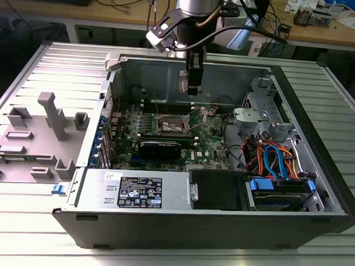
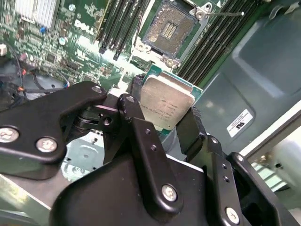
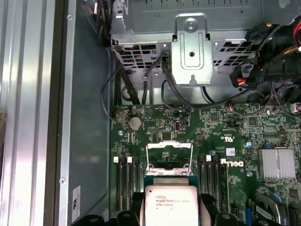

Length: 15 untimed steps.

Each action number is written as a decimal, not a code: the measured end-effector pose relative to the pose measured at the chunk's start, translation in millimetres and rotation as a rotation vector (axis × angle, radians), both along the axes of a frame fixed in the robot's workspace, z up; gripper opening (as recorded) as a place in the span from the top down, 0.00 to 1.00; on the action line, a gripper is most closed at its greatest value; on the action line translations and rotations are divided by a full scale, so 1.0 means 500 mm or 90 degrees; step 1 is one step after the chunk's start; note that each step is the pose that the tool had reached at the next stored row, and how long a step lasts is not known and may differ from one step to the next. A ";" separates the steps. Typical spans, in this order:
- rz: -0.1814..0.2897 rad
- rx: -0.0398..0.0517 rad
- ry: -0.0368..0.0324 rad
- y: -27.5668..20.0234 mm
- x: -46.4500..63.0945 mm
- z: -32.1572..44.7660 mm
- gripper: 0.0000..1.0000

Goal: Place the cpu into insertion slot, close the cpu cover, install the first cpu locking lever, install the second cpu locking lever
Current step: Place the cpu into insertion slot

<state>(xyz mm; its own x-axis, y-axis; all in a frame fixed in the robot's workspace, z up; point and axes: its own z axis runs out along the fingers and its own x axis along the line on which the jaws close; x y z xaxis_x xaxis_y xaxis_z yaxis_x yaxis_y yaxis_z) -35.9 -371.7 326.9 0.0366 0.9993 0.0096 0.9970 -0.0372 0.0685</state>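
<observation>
As the gripper (image 2: 161, 118) clenched the cpu (image 2: 167, 104) above the insertion slot (image 2: 168, 29), any tilt risked crooked seating.

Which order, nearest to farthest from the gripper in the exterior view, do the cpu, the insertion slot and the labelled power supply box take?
1. The cpu, held in the jaws of the gripper.
2. The insertion slot, on the motherboard inside the case.
3. The labelled power supply box, along the case's near wall.
</observation>
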 end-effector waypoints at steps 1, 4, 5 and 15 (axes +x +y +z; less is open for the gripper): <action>-0.011 0.0000 0.0000 0.0000 0.000 -0.001 0.46; -0.026 0.0000 0.0000 -0.0001 0.000 -0.007 0.46; -0.026 0.0000 0.0000 -0.0002 0.000 -0.009 0.46; -0.026 0.0000 0.0000 -0.0006 -0.003 -0.020 0.46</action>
